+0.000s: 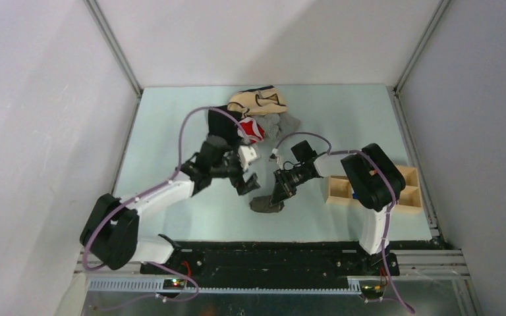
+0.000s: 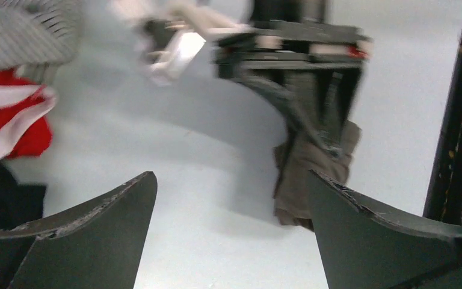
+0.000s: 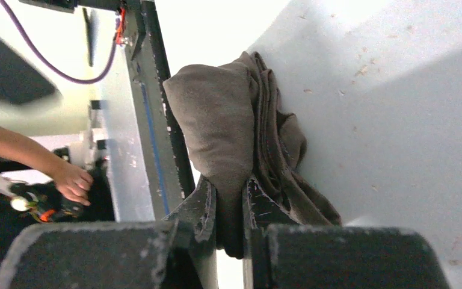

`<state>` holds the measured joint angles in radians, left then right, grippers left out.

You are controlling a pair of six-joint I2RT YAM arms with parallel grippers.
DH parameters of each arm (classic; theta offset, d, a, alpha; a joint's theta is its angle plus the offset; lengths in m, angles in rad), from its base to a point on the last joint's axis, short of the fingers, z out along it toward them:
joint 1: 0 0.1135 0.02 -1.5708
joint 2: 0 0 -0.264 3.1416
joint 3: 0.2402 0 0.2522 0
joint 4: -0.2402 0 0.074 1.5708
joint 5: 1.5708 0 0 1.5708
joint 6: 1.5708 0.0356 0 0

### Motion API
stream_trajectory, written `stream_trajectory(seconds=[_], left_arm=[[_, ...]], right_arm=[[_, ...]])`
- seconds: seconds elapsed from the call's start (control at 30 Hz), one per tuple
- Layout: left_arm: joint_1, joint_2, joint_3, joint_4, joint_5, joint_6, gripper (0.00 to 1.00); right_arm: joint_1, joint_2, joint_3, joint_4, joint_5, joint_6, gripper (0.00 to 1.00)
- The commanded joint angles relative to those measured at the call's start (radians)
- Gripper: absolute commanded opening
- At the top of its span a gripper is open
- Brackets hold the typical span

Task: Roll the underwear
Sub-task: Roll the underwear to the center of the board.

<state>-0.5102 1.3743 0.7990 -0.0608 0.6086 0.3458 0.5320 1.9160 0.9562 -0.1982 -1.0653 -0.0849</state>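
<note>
The left gripper [image 2: 231, 177] reached in from the left, well above the table [image 1: 171, 118]. Its two fingers stood wide apart, with nothing between them. It pointed toward the underwear [image 1: 266, 205] but did not touch it.

Behind it, at the far side of the table, lay a pile of clothes. There was a black cloth [image 1: 221, 126], a red and white cloth [image 1: 253, 130] and a grey cloth [image 1: 284, 123]. A beige cloth [image 1: 257, 101] with dark trim lay at the very back. The pile was well apart from the underwear.

The underwear lay near the middle, close to the front edge of the table and just right of the left gripper. It was a small brown bundle, folded up thick, with layers showing along one side.

The right gripper [image 3: 228, 183] reached it from the right, at a flat slant. Its fingers were pinched nearly together on a fold of the brown cloth. The cloth bulged out past the tips, and the rest of the bundle lay beside the fingers on the table.

On the right, a wooden box [image 1: 340, 191] with little compartments sat on the table. The right arm [image 1: 369, 178] hid part of it.
</note>
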Motion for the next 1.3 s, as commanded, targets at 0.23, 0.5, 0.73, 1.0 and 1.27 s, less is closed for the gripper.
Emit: stream_trajectory(seconds=[0.23,0.5,0.73,1.0,1.27], left_arm=[[-0.405,-0.068,-0.298,0.384,-0.420,0.287,0.99],[-0.462,-0.052,-0.358,0.420,-0.414,0.433,0.92],[-0.477,0.033,-0.338,0.402,-0.412,0.540,0.75],[-0.495,0.187,-0.258,0.331,-0.424,0.658,0.59],[-0.485,0.309,-0.114,0.055,-0.303,0.640,0.36]], right_arm=[[-0.050,0.185,0.014,-0.084,0.131,0.143,0.00],[-0.067,0.266,0.044,-0.100,0.096,0.195,0.00],[-0.075,0.323,0.084,-0.141,0.076,0.202,0.00],[-0.086,0.366,0.110,-0.165,0.058,0.221,0.00],[-0.126,0.260,0.124,-0.173,0.088,0.229,0.50]])
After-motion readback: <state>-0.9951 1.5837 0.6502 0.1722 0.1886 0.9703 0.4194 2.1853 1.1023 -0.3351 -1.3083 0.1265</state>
